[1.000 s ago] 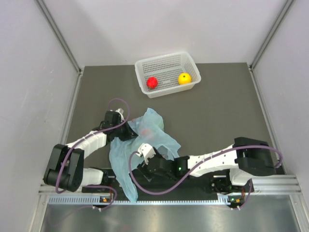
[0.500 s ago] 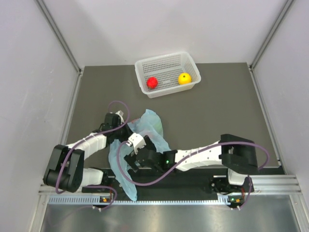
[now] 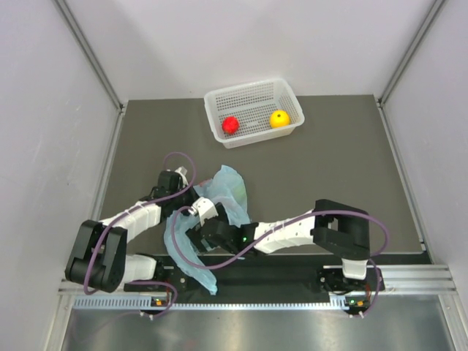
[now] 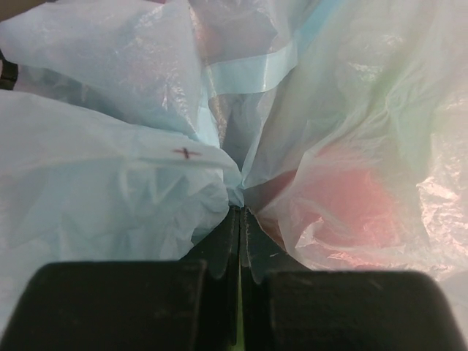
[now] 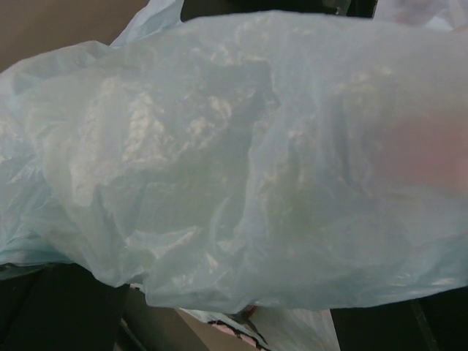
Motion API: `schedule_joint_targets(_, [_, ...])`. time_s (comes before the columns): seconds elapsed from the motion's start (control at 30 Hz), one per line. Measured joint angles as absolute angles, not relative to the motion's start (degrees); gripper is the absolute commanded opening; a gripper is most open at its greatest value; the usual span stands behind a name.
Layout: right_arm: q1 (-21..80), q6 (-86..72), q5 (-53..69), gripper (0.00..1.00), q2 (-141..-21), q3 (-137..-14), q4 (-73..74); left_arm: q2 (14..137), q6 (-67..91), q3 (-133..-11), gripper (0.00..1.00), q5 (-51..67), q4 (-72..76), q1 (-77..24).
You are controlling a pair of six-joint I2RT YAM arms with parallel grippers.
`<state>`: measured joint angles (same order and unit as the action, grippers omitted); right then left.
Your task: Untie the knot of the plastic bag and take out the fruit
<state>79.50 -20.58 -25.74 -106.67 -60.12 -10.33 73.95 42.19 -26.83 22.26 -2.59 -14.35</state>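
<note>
- Across nearly the whole frame, close to the lens: thin translucent light-blue plastic bag [image 5: 219, 161], crinkled, with pale glints on its folds.
- At the right edge, behind the film: reddish fruit [image 5: 435, 157], only a soft pink blur.
- In the lower corners, well apart: black fingers [image 5: 51, 311] of the right gripper [image 5: 219, 322], the bag's lower fold hanging between them, not pinched.
- At upper left, past the bag's edge: dull brown table surface [image 5: 58, 29].
</note>
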Motion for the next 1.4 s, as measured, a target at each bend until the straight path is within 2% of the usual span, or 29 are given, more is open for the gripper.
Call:
schedule_joint_targets(0.13, [78.6, -21.5, -25.3, 0.89, -108.0, -60.4, -10.9, 74.0, 42.4, -26.8, 0.0, 22.7, -2.0, -14.3])
schedule_joint_targets(0.3, [77.2, -22.5, -24.6, 0.68, -108.4, -60.4, -11.2, 74.0, 42.7, -26.8, 0.0, 23.0, -1.3, -14.3])
schedule_joint_targets(0.33, [76.9, -22.5, -24.3, 0.59, -108.4, -60.4, -11.4, 74.0, 42.8, -26.8, 0.0, 23.0, -1.2, -14.3])
schedule_joint_targets(0.43, [76.4, -22.3, -23.3, 0.42, -108.1, -59.2, -12.9, 74.0, 42.9, -26.8, 0.0, 23.1, -1.1, -14.3])
schedule_joint_targets(0.47, [76.3, -22.4, -22.8, 0.31, -107.4, -58.4, -13.4, 74.0, 43.0, -26.8, 0.0, 23.1, -1.1, -14.3])
schedule_joint_targets(0.63, [76.3, -21.6, -18.0, 0.05, -100.0, -51.9, -13.1, 74.0, 43.1, -26.8, 0.0, 23.1, -0.8, -14.3])
schedule_joint_targets(0.8, [76.3, -20.5, -6.3, 0.0, -87.4, -45.8, -9.3, 74.0, 43.2, -26.8, 0.0, 23.1, -0.8, -14.3])
schedule_joint_targets(0.9, [76.3, -19.5, 5.3, 0.0, -81.7, -44.8, -5.8, 74.0, 43.2, -26.9, 0.0, 23.1, -0.8, -14.4])
schedule_joint_targets(1.07, [76.6, -16.3, 27.3, 0.0, -78.4, -44.7, 0.3, 75.0, 43.4, -27.6, 0.0, 23.1, -0.4, -14.4])
schedule_joint_targets(1.17, [76.8, -13.1, 36.6, 0.0, -75.9, -44.9, 3.9, 75.4, 43.4, -28.2, 0.0, 23.1, -0.4, -14.4])
schedule_joint_targets(1.3, [75.1, -7.5, 43.7, 0.0, -70.6, -50.4, 9.5, 75.5, 43.4, -28.7, 0.0, 23.1, -0.4, -14.4])
schedule_joint_targets(1.4, [68.4, -5.6, 41.6, 0.01, -67.9, -57.3, 10.3, 75.5, 43.4, -28.9, 0.0, 23.1, -0.3, -14.4])
